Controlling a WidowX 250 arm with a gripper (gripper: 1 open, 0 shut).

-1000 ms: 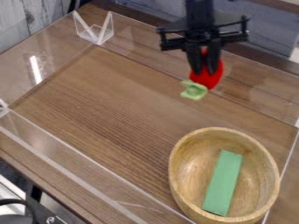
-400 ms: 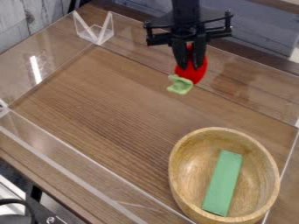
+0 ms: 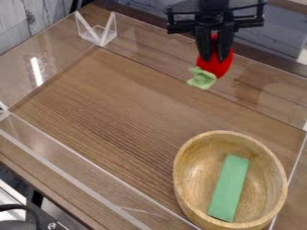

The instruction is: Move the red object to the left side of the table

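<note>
Black gripper (image 3: 216, 47) clamped on small glossy red strawberry toy (image 3: 214, 66), lifted clear of brown wood-grain table (image 3: 114, 108), far right, ready for leftward carry.

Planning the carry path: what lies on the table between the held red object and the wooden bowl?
Nothing: in the camera view, only bare table separates the red object from the bowl.
</note>
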